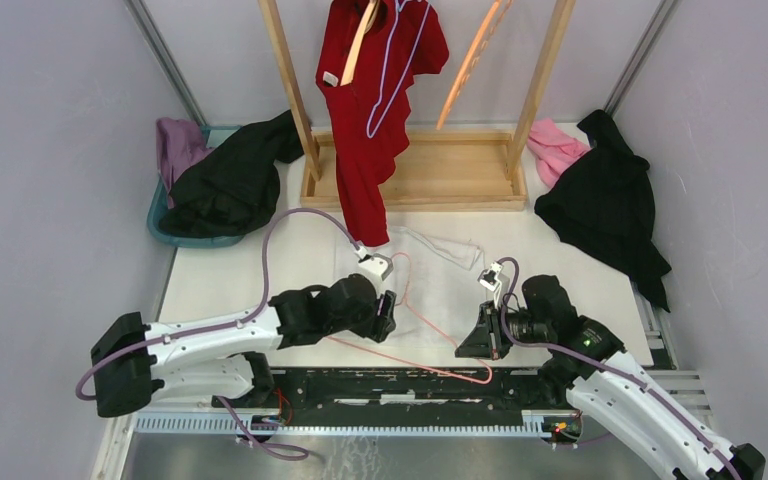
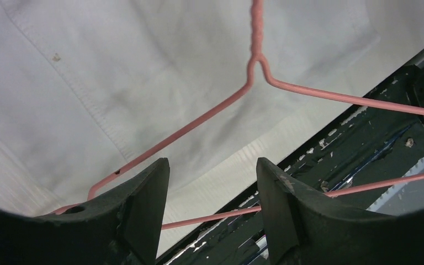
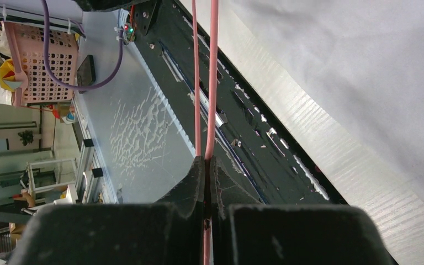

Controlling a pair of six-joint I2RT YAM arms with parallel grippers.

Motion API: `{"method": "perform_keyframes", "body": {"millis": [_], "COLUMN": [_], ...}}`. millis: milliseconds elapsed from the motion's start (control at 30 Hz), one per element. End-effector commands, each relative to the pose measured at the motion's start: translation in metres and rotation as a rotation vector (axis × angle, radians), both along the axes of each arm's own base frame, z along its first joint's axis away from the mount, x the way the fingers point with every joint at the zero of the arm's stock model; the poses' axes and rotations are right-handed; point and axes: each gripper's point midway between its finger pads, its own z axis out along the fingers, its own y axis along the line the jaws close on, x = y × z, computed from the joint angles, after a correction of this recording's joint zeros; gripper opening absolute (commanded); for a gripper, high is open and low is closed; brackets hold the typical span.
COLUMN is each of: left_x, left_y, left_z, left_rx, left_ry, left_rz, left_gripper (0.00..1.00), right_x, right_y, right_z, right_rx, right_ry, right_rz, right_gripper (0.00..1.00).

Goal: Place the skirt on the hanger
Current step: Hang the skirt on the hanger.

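From the top camera: white skirt [image 1: 440,262] spread flat on the table [image 1: 580,275], in front of the wooden rack [image 1: 415,175]; pink wire hanger [image 1: 415,360] held above the skirt's near part, hook towards the rack, bottom bar out over the black rail [image 1: 390,388] at the table's near edge; left end effector [image 1: 387,318] at the hanger's left shoulder, right end effector [image 1: 482,343] at its right corner; red garment [image 1: 375,100] hung on the rack; black garment [image 1: 230,185] heaped over a teal basket [image 1: 175,230] far left, another black garment [image 1: 605,205] far right.

From the left wrist: left end effector [image 2: 212,207] released, fingers [image 2: 143,204] standing apart; hanger [image 2: 309,93] neck and shoulders held up above the skirt [image 2: 143,55], one shoulder wire running down behind the left finger, bottom bar crossing the gap between the fingers, not pinched.

From the right wrist: right end effector [image 3: 207,165] clenched tight on the hanger [image 3: 212,83], two pink wires meeting at the fingertips; skirt [image 3: 364,66] off to the right on the table [image 3: 364,182]; rail beneath the wires.
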Motion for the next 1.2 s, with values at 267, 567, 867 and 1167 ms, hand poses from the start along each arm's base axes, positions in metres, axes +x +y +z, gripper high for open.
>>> {"method": "perform_keyframes", "body": {"millis": [267, 567, 867, 1167], "left_x": [0.012, 0.039, 0.051, 0.059], "left_y": [-0.032, -0.056, -0.058, -0.072], "left_z": [0.099, 0.071, 0.059, 0.050], "left_rx": [-0.199, -0.001, 0.056, 0.042], "left_ry": [-0.207, -0.182, -0.188, -0.176], "left_rz": [-0.006, 0.075, 0.128, 0.129], "left_gripper": [0.80, 0.88, 0.86, 0.65], "right_x": [0.003, 0.002, 0.002, 0.000], "right_y": [0.000, 0.000, 0.000, -0.001], "right_z": [0.005, 0.007, 0.009, 0.010], "right_rx": [0.000, 0.009, 0.017, 0.025], "right_ry": [-0.019, -0.030, -0.037, -0.043], "right_rz": [-0.011, -0.009, -0.005, -0.003], "right_gripper": [0.01, 0.01, 0.01, 0.01]}}
